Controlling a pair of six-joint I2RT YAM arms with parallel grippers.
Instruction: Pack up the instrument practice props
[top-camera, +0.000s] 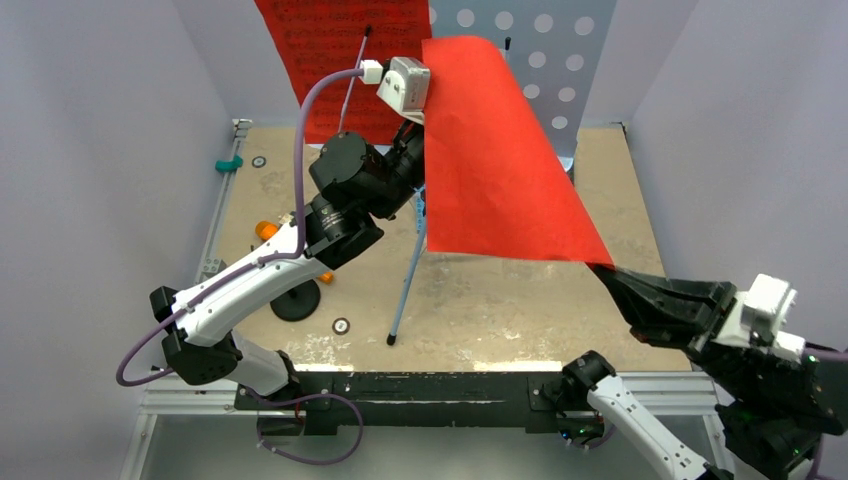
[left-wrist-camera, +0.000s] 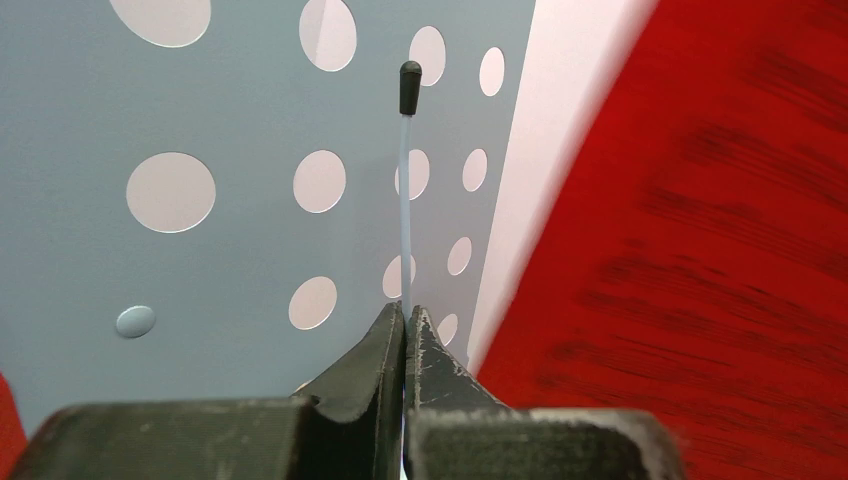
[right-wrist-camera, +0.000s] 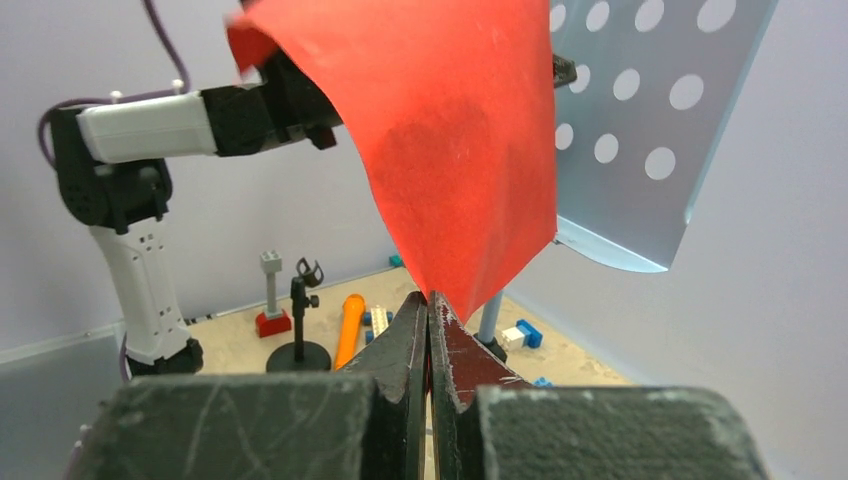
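Top external view has the right gripper (top-camera: 605, 268) clenched on the lower corner of a red sheet (top-camera: 490, 160), which slants up above the surface (top-camera: 500, 310) toward the pale-blue perforated music stand (top-camera: 550, 50). Left wrist view shows the left gripper (left-wrist-camera: 405, 325) clamped on a thin rod (left-wrist-camera: 404, 200) with a black tip, in front of the stand's plate. A second red sheet (top-camera: 330, 60) rests on the stand's left half. The orange microphone (top-camera: 265, 230) lies on the surface near a black round-based stand (top-camera: 295, 300), partly under the left arm.
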